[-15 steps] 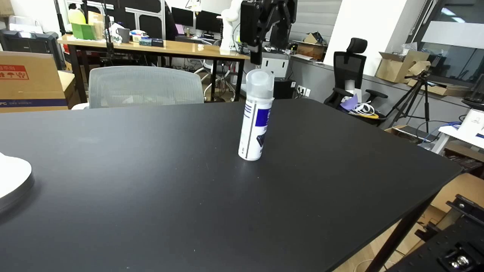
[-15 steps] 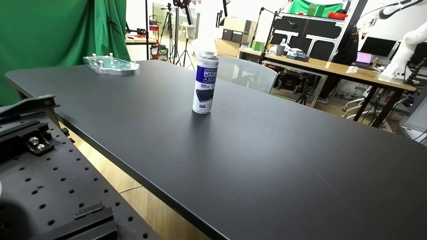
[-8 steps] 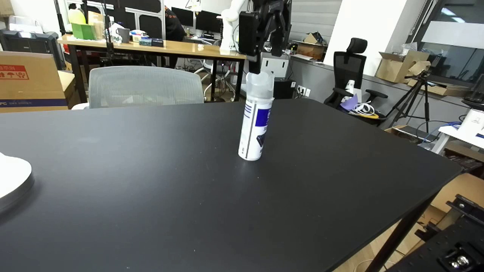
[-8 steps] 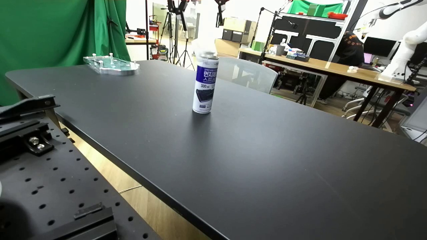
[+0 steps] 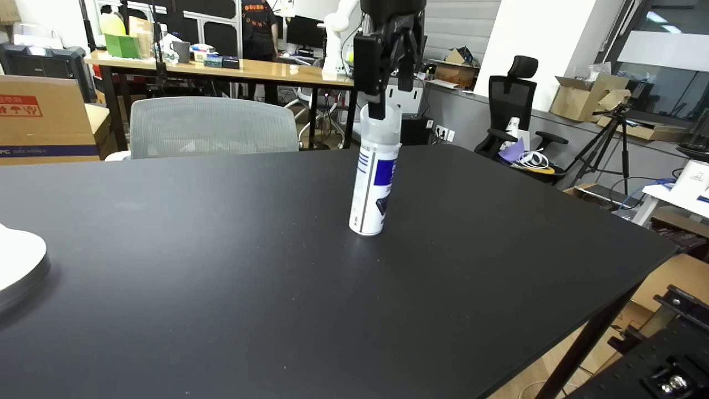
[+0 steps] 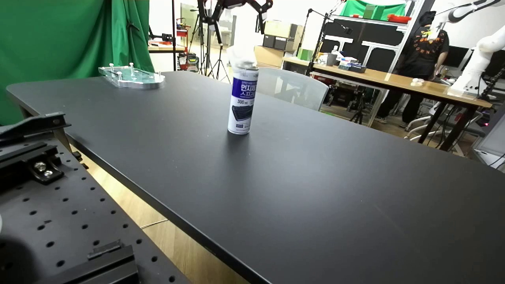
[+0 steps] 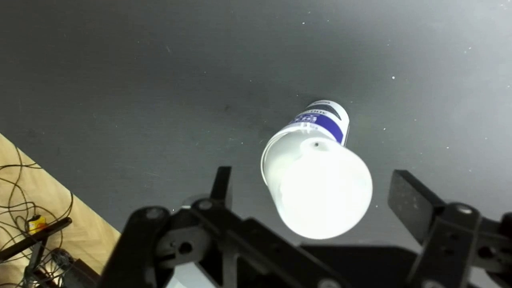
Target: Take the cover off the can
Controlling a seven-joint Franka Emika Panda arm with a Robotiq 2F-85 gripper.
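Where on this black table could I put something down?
Free: the black tabletop between the tall white-blue spray can and flat greenish slab, and between can and grey mesh chair. Crowded: around the translucent plastic cap, black fingers on either side.

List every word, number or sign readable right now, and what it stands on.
"먼지제": the can, continuing round its curve.
"스프": the can, next line, likewise continuing.
"300 ml": the can, below that.
"PC": apparently, on the cardboard box, at the picture's edge.
Handling symbols: the red label on that box; its writing blurred.
Unreadable: the shirt, the can's small print.
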